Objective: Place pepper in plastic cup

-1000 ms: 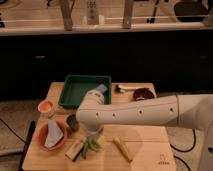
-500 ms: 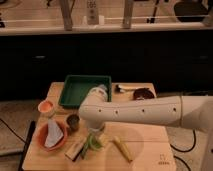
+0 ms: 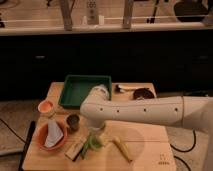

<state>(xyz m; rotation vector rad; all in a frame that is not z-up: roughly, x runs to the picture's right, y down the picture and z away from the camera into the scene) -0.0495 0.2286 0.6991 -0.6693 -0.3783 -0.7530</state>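
My gripper [image 3: 95, 131] hangs from the cream arm's wrist, low over the front of the wooden table [image 3: 150, 150]. It stands open, just above the lime-green plastic cup [image 3: 96, 142]. The dark green pepper [image 3: 86, 148] shows as a slim streak leaning from the cup's left side down toward the table. Whether its tip rests inside the cup I cannot tell. The arm hides the cup's far rim.
A green tray [image 3: 82, 90] sits at the back. Left of the gripper are a metal cup [image 3: 73, 122], an orange-and-white cup [image 3: 46, 107] and an orange bowl holding a cloth [image 3: 50, 136]. A pale yellow vegetable [image 3: 122, 149] lies to the right, and a dark round object [image 3: 143, 93] sits at the back right.
The wrist has lifted slightly, so the green cup beneath it shows more plainly. The pepper stays at the cup.
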